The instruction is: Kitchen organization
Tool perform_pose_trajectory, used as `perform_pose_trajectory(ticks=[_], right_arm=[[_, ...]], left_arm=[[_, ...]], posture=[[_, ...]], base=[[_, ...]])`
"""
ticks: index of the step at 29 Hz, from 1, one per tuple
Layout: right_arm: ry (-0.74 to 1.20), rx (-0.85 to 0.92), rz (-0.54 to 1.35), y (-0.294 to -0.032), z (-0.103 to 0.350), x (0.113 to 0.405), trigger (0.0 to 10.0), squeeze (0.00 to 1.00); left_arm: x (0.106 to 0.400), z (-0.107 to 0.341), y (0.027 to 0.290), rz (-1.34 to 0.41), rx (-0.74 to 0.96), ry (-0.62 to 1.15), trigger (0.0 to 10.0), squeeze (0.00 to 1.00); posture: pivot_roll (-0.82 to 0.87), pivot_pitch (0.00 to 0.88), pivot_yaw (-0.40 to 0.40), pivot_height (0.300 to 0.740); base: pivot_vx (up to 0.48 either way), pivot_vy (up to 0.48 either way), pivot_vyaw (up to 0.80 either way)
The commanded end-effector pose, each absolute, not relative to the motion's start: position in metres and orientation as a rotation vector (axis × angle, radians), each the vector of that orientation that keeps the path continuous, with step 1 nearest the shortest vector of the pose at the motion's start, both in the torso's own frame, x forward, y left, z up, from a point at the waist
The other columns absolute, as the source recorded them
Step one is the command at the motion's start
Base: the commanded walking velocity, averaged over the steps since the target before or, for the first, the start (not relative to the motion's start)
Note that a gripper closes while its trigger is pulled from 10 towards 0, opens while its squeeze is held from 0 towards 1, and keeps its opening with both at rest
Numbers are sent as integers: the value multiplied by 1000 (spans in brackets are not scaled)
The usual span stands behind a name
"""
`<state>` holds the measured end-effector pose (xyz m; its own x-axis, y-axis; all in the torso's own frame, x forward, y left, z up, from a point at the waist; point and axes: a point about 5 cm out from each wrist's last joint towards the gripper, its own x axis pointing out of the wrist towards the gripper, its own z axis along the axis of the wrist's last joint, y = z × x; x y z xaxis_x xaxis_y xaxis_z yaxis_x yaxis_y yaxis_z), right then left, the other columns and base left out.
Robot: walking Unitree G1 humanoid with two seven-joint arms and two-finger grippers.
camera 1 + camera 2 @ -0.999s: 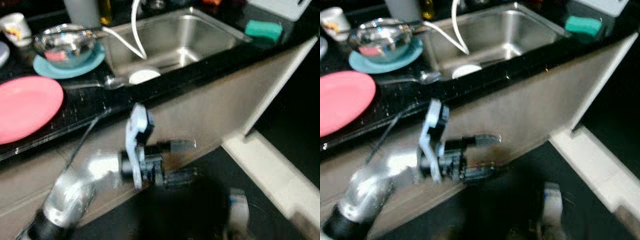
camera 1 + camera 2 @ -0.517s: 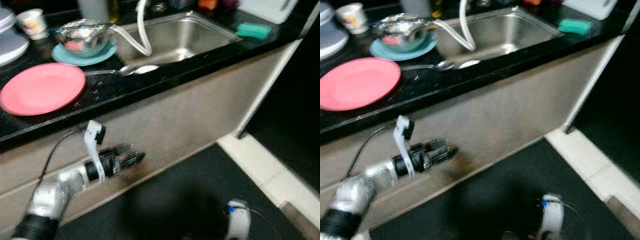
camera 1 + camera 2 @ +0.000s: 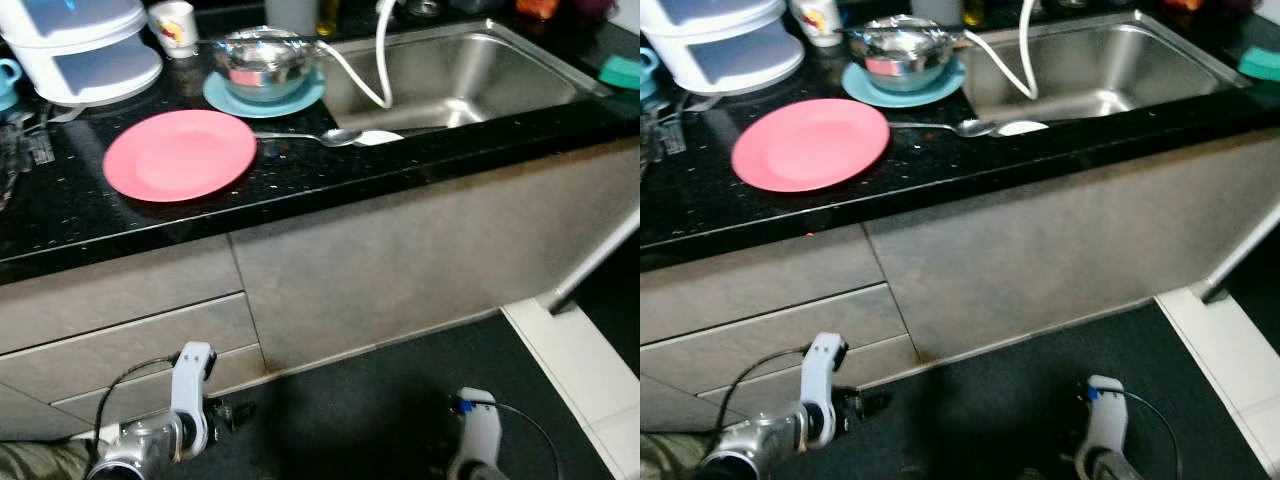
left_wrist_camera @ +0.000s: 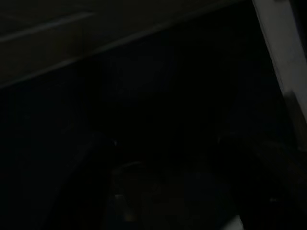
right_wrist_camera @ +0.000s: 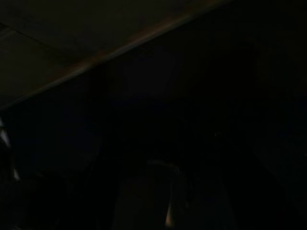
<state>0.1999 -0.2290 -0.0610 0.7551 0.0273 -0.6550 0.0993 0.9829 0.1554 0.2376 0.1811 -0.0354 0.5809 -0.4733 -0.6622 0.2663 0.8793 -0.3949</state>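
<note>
Left eye view | spoon lies along counter edge, bowl toward sink | pincer states: cannot tell

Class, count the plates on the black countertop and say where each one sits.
2. A pink plate lies bare near the counter's front edge. A light blue plate sits behind it, beside the sink, under a metal bowl. More may lie beyond the frame.

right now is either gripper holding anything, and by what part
Nothing is held. The left gripper hangs low by the cabinet drawers with nothing in its fingers; the right arm hangs idle over the dark floor, carrying nothing visible.
</note>
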Motion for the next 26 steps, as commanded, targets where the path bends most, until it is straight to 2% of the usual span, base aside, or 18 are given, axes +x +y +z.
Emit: perform_pose_trajectory(ticks=[1,6,8,10,12,16,19,20,21,26], right_arm=[[712,213,-11,-220,-64,196,10000,0],[668,224,96,-212,-60,202,10000,0],[404,232,297,-213,-12,254,10000,0],[252,237,446,-206,22,277,10000,0],[228,246,492,-203,28,278,10000,0],[130,292,708,-193,59,278,10000,0],[116,294,770,-191,68,275,10000,0],[48,310,919,-186,98,270,10000,0],[14,321,991,-184,112,267,10000,0],[-97,369,1176,-174,154,257,10000,0]], left_arm=[[230,-44,193,-365,-242,891,10000,0],[225,-50,194,-323,-217,913,10000,0],[223,-53,195,-288,-216,912,10000,0],[221,-55,195,-276,-203,915,10000,0],[220,-56,195,-274,-201,914,10000,0],[218,-58,199,-203,-215,889,10000,0],[218,-58,200,-184,-229,877,10000,0],[217,-59,202,-169,-224,873,10000,0],[216,-60,202,-167,-216,876,10000,0],[212,-62,204,-158,-197,890,10000,0]], posture=[[-59,111,41,740],[-55,121,45,740],[-45,122,42,740],[-42,127,43,740],[-43,128,40,740],[-36,127,34,740],[-36,127,34,740],[-42,110,27,740],[-41,113,27,740],[-40,119,26,740]], base=[[0,0,781],[0,0,786],[0,0,788],[0,0,788],[0,0,788],[0,0,783],[0,0,775],[0,0,656],[0,0,456],[0,0,183]])
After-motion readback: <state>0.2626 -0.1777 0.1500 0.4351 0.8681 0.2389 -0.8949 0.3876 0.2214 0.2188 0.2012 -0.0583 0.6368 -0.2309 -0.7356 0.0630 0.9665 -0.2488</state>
